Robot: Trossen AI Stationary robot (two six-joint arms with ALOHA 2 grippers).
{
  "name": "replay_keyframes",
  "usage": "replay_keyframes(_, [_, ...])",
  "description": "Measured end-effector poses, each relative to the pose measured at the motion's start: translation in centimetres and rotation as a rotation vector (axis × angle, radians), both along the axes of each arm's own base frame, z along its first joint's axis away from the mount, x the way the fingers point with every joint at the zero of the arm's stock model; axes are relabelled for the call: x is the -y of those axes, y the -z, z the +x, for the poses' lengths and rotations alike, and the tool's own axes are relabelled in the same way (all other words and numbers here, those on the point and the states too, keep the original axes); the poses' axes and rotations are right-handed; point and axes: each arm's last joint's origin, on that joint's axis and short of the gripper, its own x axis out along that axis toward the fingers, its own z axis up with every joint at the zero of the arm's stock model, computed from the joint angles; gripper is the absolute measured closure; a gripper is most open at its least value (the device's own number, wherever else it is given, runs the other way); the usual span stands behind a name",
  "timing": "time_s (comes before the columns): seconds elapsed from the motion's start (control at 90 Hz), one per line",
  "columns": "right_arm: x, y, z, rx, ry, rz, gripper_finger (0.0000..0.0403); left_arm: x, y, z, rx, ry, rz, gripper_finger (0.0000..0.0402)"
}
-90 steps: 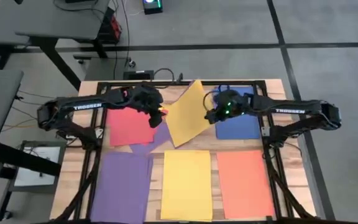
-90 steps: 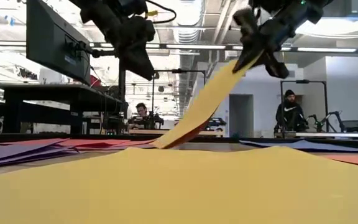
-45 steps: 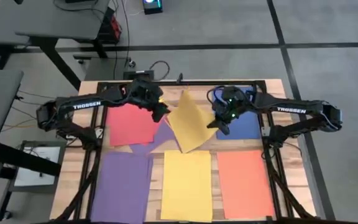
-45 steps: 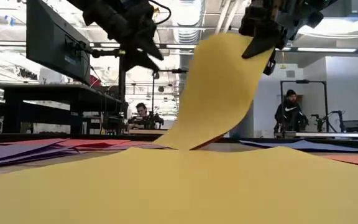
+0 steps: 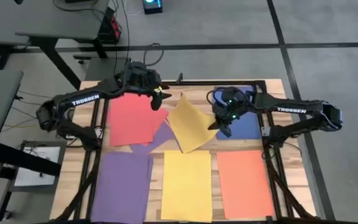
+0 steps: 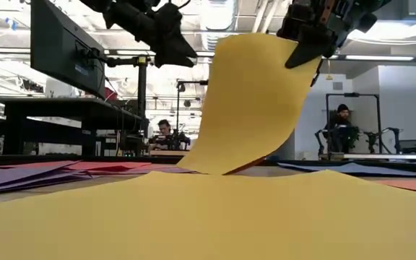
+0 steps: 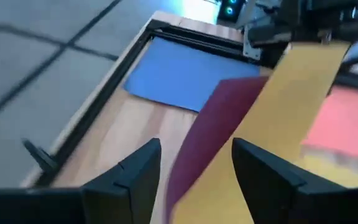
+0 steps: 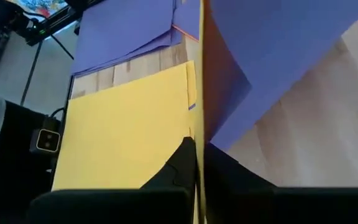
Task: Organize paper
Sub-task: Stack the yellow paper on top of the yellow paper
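A yellow sheet of paper (image 5: 188,123) stands lifted at the table's middle, its lower edge (image 6: 206,170) resting on the sheets below. My right gripper (image 5: 224,127) is shut on it. My left gripper (image 5: 161,94) hangs open above the table's far middle, beside the sheet's far corner, touching nothing; its fingers (image 7: 135,177) frame the sheet from a distance. Flat on the table lie a red sheet (image 5: 131,118), a blue one (image 5: 244,121) and purple ones (image 5: 159,135). My right gripper pinches the yellow sheet at its raised right corner (image 6: 295,50) between its two fingers (image 8: 182,163), coming from above and the right. One layer or several, I cannot tell. The sheet hangs below the fingers in a broad curve, its opposite edge on the table.
Along the near edge lie a purple stack (image 5: 124,183), a yellow stack (image 5: 186,183) and an orange stack (image 5: 244,180). A black frame (image 5: 185,83) borders the wooden table. People sit at benches in the room beyond (image 6: 340,130).
My right gripper has moved a little toward the table's near edge and turned, swinging the yellow sheet about from edge-on to broadside in the low view, its lower edge staying down. My left gripper has risen and drawn back toward the far edge.
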Motion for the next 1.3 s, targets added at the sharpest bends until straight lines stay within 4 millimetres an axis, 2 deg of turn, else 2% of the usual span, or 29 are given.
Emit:
replay_keyframes(0.156, [0.0,0.0,0.0,-0.001,0.002,0.000,0.0403,0.5,0.7,0.8,-0.020,0.075,0.085,0.0221])
replay_keyframes(0.489, [-0.5,0.2,0.0,-0.022,-0.015,0.005,0.0403,-1.0,2.4,3.4,0.020,0.068,0.208,0.0221])
replay_keyframes(0.644, [-0.5,0.3,-0.1,-0.034,-0.013,0.011,0.0403,-1.0,2.9,3.8,0.029,0.107,0.159,0.0221])
replay_keyframes(0.978, [-0.3,0.3,-0.2,-0.037,-0.008,0.007,0.0403,-0.2,2.6,4.1,0.087,0.225,0.099,0.0221])
replay_keyframes(1.3, [-0.3,0.6,-0.5,-0.084,-0.005,0.020,0.0403,0.5,2.6,3.5,0.034,0.223,0.030,0.0221])
